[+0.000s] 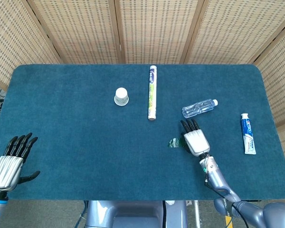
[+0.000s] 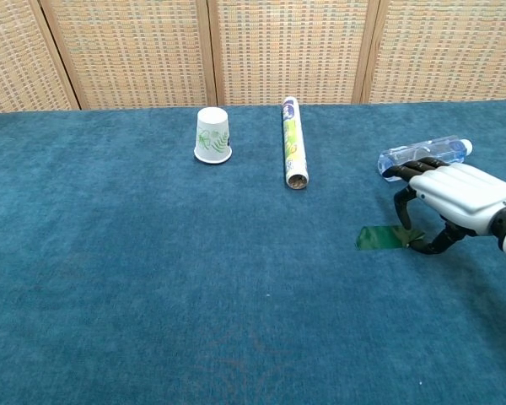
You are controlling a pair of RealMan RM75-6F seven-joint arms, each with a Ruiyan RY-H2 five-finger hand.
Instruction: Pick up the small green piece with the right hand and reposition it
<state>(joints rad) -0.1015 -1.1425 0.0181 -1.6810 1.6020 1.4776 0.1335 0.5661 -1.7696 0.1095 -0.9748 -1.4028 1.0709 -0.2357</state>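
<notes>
A big counter (image 1: 85,152) with a dark blue fuzzy cloth holds everything. Behind it stand tan woven wall panels (image 2: 287,46).

The right hand (image 2: 455,198), silver with black fingers (image 2: 402,213), sits near the right side. Its fingers curl down over the right end of the small flat shiny green piece (image 2: 379,238). I cannot tell if they really grip it or only touch it. The green piece lies flat on the cloth, just near of the bottle.

The left hand (image 1: 12,161) hovers over the near left corner, fingers spread wide, holding nothing.

A long white roll with green and purple print (image 2: 292,142) lies in the far middle. Its writing is too small to read.

A clear plastic bottle (image 1: 198,108) lies on its side, just far of the right hand.

A white and blue tube (image 1: 248,133) lies far right, its letters too blurry to read.

A white paper cup with green leaves (image 2: 212,135) stands upside down, left of the roll.
</notes>
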